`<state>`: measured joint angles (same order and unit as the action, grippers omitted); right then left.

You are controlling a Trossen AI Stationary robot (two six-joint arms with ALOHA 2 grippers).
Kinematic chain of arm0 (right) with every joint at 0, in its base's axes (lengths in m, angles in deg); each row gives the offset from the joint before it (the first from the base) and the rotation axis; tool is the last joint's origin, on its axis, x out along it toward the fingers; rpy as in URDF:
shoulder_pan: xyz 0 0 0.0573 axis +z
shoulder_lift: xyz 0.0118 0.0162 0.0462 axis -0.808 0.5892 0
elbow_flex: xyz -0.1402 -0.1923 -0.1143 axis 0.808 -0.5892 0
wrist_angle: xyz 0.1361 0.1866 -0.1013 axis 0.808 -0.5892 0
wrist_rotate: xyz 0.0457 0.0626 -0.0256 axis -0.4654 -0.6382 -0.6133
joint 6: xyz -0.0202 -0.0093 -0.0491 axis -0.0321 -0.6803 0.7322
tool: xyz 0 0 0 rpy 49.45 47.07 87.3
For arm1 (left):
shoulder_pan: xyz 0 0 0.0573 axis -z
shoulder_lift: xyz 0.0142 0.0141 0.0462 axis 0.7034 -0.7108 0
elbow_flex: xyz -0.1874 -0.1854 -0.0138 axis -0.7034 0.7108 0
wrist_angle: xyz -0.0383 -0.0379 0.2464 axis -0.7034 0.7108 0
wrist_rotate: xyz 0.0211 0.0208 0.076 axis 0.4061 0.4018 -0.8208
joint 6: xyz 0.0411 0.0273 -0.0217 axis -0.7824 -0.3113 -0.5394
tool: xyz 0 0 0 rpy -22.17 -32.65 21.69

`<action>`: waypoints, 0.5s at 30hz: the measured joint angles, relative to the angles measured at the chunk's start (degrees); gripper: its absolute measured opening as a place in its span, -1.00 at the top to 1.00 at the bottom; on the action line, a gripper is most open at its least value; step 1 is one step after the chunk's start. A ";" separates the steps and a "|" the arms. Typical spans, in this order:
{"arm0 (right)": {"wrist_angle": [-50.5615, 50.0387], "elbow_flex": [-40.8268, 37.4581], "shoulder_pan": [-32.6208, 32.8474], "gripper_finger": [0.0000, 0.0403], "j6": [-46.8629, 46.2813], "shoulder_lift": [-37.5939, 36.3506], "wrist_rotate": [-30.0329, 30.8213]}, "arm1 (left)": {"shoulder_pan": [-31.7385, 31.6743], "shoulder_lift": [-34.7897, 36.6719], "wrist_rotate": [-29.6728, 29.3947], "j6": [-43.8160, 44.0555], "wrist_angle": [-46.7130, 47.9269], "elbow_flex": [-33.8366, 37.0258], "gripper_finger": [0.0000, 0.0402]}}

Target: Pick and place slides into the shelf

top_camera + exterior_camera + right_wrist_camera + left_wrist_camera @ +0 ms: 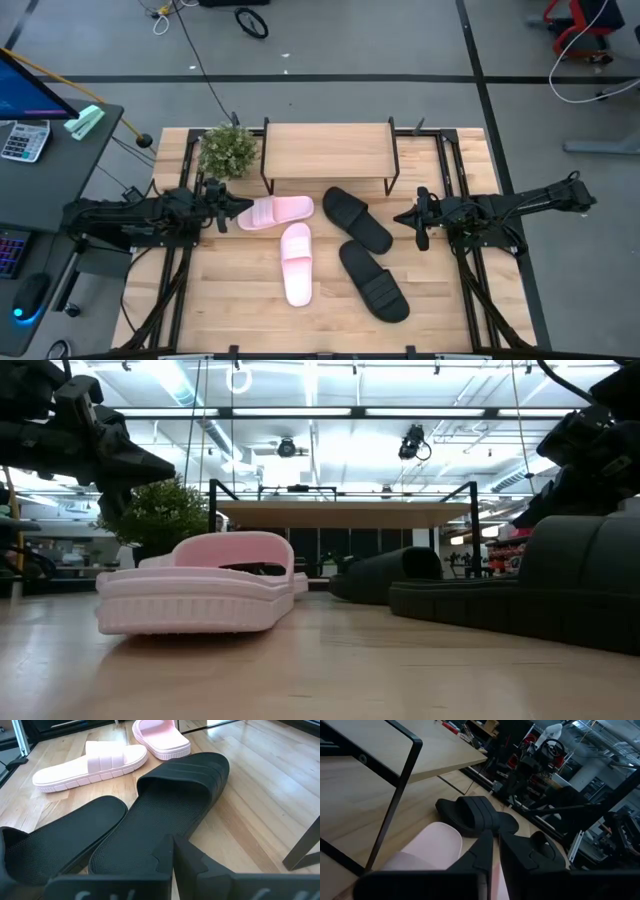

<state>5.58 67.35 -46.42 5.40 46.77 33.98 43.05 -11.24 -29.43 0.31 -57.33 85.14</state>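
Even overhead light fills the high view, with soft, short shadows. In the low view, bright ceiling strip lights [190,385] glare and leave both arms as silhouettes. The near black slide [560,585] is blurred. The left wrist view is dim.

Shelf [328,146] set at table's [460,300] rear centre; plant [228,151] to its left; four slides [357,219] laid in front, btwn both grippers.

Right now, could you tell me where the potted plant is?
In the high view, the potted plant stands at the table's far left, beside the shelf.
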 joint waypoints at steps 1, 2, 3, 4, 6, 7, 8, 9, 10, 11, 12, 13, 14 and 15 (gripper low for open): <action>0.00 -0.02 -0.01 0.93 0.01 0.00 0.00 | 0.00 -0.02 0.00 0.00 0.01 -0.02 0.84; 0.01 -0.02 -0.01 0.93 0.00 0.01 0.00 | 0.02 -0.02 0.00 0.00 0.01 -0.02 0.85; 0.00 -0.01 -0.01 0.93 0.00 0.01 0.00 | 0.02 -0.02 0.00 0.00 0.02 0.00 0.85; 0.01 0.00 -0.01 0.93 0.00 -0.01 0.00 | 0.00 -0.02 -0.02 0.00 0.02 -0.02 0.86; 0.01 -0.01 -0.01 0.93 0.01 0.00 0.00 | 0.00 -0.01 -0.01 0.00 0.01 -0.01 0.86; 0.01 -0.02 -0.01 0.93 0.02 -0.01 0.00 | 0.01 -0.02 -0.01 0.00 0.00 -0.01 0.86; 0.01 0.00 -0.01 0.93 0.00 -0.01 0.00 | 0.00 -0.01 -0.01 0.00 0.02 -0.01 0.85; 0.01 -0.02 -0.01 0.93 0.02 0.01 0.00 | 0.00 0.00 0.00 0.00 0.02 -0.02 0.84; 0.01 -0.02 0.00 0.93 0.01 -0.01 0.00 | 0.00 0.00 -0.01 0.00 0.00 -0.02 0.83; -0.01 -0.01 -0.01 0.93 0.00 -0.01 0.00 | 0.00 -0.02 0.00 0.00 0.01 -0.01 0.82; 0.00 -0.01 0.00 0.93 0.01 0.00 0.00 | 0.00 -0.02 -0.01 0.00 0.02 -0.02 0.82; 0.01 -0.02 -0.01 0.93 0.01 0.00 0.00 | 0.02 -0.02 -0.02 0.00 0.02 -0.02 0.81; 0.01 -0.01 -0.01 0.93 0.00 0.01 0.00 | 0.00 -0.02 -0.01 0.00 -0.01 -0.02 0.80; 0.01 -0.01 -0.01 0.93 0.01 0.01 0.00 | 0.01 -0.01 -0.01 0.00 0.00 -0.02 0.80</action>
<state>5.60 67.34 -46.44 5.41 46.78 33.98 43.06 -11.24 -29.44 0.31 -57.32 85.12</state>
